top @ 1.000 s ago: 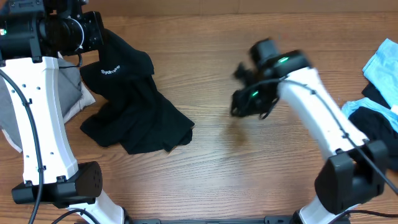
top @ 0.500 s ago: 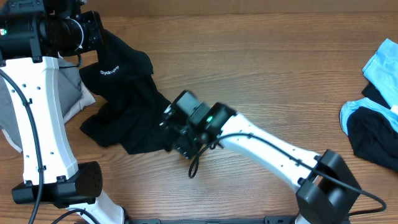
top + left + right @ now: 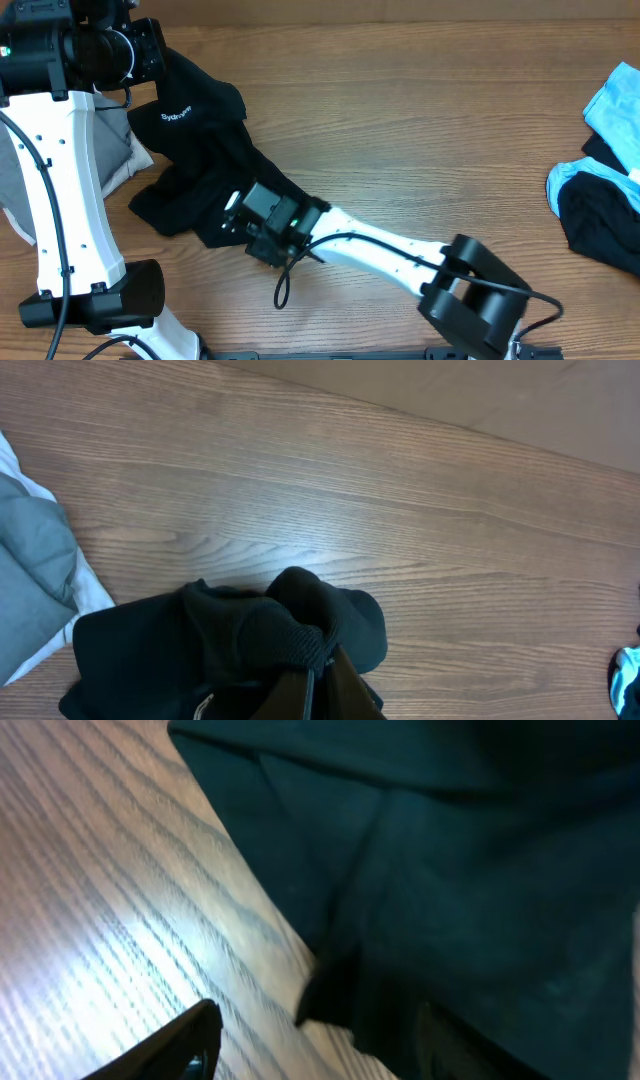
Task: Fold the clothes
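One second: right pincer (image 3: 322, 1042) crossed to the hem of the black garment (image 3: 200, 150), open, empty; left pincer (image 3: 312, 695) clamped on fabric. Grasp likely next.

The overhead camera looks down on the table (image 3: 420, 110) at a slant. The left wrist camera rides high, peering past the left claw (image 3: 312, 695) at the black garment (image 3: 250, 630) bunched ahead. The right wrist camera sits low, very near and blurred; beyond the right claw (image 3: 320, 1048) lies, seemingly, that same garment.
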Robot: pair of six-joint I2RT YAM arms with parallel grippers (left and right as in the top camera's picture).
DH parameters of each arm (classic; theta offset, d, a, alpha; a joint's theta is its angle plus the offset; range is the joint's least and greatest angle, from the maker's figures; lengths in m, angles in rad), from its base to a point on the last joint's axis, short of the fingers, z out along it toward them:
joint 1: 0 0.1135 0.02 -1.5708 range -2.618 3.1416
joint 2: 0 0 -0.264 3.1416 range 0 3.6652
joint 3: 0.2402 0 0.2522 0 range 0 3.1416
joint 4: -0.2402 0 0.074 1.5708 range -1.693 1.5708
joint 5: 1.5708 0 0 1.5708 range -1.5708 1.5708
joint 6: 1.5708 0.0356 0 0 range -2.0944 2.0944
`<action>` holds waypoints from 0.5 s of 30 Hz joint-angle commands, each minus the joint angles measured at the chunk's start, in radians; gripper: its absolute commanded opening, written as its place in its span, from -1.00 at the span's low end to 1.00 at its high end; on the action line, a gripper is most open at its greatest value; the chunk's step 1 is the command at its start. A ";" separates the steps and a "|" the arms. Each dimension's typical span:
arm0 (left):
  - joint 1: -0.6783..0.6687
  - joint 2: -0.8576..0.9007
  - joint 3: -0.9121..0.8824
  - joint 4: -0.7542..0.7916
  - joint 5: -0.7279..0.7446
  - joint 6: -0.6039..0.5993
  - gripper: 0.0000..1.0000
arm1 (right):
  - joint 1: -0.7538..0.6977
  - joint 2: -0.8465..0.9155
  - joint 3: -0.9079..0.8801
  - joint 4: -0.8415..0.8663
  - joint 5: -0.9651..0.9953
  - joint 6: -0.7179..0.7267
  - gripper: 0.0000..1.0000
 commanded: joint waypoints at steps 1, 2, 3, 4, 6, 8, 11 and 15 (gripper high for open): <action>-0.003 -0.011 0.008 0.002 -0.005 -0.009 -0.92 | 0.017 0.044 -0.005 0.023 0.034 0.005 0.23; -0.003 -0.011 0.008 0.002 -0.005 -0.009 -0.92 | 0.017 0.055 -0.005 0.031 0.034 0.011 0.20; -0.003 -0.011 0.008 0.001 -0.005 -0.009 -0.92 | 0.018 0.063 -0.005 0.042 0.034 0.028 0.12; -0.003 -0.011 0.008 0.001 -0.005 -0.009 -0.92 | 0.018 0.066 -0.005 0.052 0.034 0.035 0.06; -0.003 -0.011 0.008 0.000 -0.005 -0.009 -0.92 | 0.018 0.068 -0.005 0.074 0.035 0.051 0.01; -0.003 -0.011 0.008 -0.002 -0.005 -0.009 -0.92 | 0.018 0.068 -0.005 0.097 0.037 0.057 -0.10; -0.003 -0.011 0.008 -0.014 -0.005 -0.008 -0.92 | 0.018 0.068 -0.005 0.120 0.053 0.061 -0.14; -0.003 -0.011 0.008 -0.021 -0.005 -0.005 -0.92 | 0.015 0.072 -0.005 0.122 0.119 0.060 -0.03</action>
